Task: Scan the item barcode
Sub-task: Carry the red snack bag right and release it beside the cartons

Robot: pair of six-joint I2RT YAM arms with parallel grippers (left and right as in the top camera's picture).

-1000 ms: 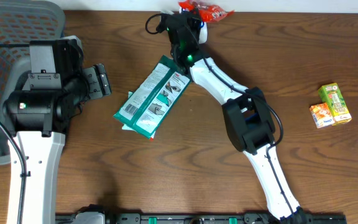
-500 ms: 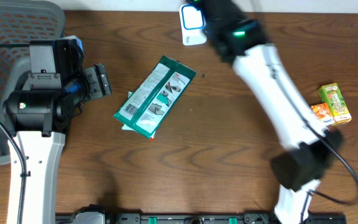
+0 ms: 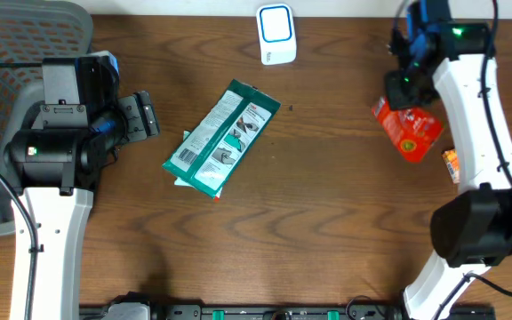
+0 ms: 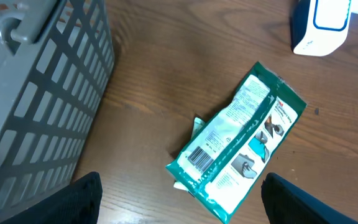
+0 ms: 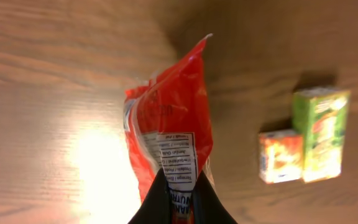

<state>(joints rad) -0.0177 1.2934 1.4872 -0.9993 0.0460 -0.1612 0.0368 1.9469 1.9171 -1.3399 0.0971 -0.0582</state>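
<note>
Red packet [image 3: 409,133] is clamped by the right gripper [image 5: 180,202], well right of the scanner [image 3: 276,34]; the left gripper [image 3: 145,116] is seen open, left of it.

I can read almost nothing outright. The green packet [image 4: 238,146] has a barcode [image 4: 199,157] on a white patch near its lower end, and the fine print running alongside is too small for me to read. The red packet [image 5: 173,130] carries a white panel [image 5: 178,157] of black print, illegible from my right wrist view. The green carton [image 5: 319,134] and orange carton [image 5: 280,155] show only blurred artwork.
</note>
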